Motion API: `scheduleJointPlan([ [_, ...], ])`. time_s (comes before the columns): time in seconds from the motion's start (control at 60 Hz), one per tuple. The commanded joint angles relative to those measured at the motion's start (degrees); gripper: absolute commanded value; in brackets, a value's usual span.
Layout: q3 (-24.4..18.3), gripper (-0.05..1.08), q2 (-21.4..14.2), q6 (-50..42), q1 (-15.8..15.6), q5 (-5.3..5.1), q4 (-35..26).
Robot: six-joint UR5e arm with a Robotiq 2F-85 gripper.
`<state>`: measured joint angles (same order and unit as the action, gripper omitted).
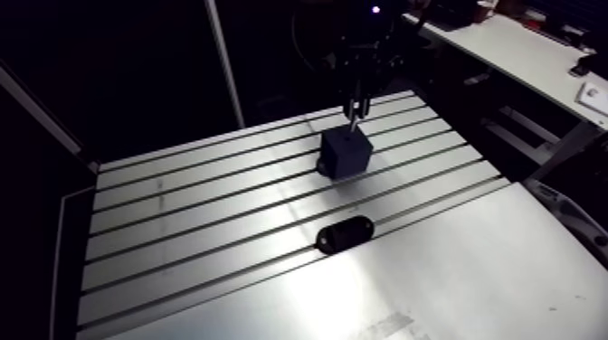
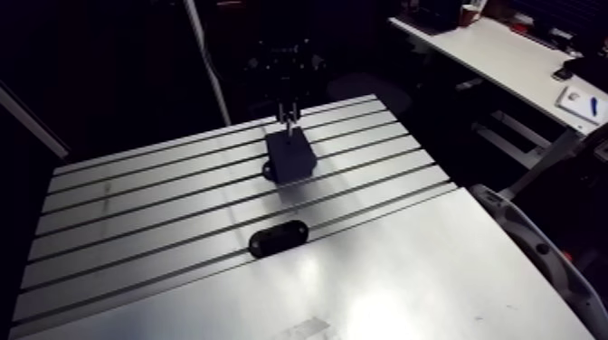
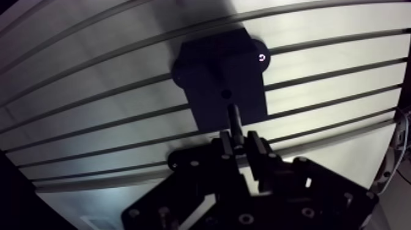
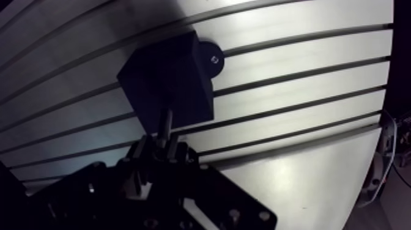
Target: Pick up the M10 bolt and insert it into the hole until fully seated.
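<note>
A dark block (image 3: 223, 76) with a small round hole (image 3: 226, 94) in its top face stands on the slotted table (image 1: 208, 217). My gripper (image 3: 235, 144) is shut on the M10 bolt (image 3: 233, 119), a thin dark shaft that sticks out from between the fingers. In the wrist view the bolt's tip lies just short of the hole, over the block's top face. The arm view shows the gripper (image 1: 357, 107) hanging straight above the block (image 1: 346, 152), with the bolt (image 1: 355, 110) pointing down at it.
A flat black oval holder (image 1: 344, 232) lies on the table nearer the front, over the frontmost slot. The block has a round foot (image 4: 212, 59) with a small screw at its base.
</note>
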<state>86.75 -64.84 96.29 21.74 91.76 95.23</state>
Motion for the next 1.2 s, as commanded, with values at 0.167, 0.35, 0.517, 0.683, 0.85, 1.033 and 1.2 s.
scheduleJointPlan([
  [0.167, -0.1, 1.08, 0.7, 0.0, -0.1, 0.04, 0.4],
  [0.35, 0.0, 1.08, 0.8, -0.1, -0.1, 0.04, 0.4],
  [0.517, 0.1, 1.08, 0.8, -0.1, -0.1, 0.04, 0.7],
  [0.683, 0.2, 1.08, 1.3, -0.1, -0.1, 0.04, 0.7],
  [0.85, 0.2, 1.08, 1.4, -0.1, -0.2, 0.04, 0.7],
  [1.033, 0.3, 1.08, 1.5, -0.1, -0.3, 0.04, 0.8],
  [1.2, 0.2, 1.08, 1.6, -0.1, -0.5, 0.04, 0.8],
])
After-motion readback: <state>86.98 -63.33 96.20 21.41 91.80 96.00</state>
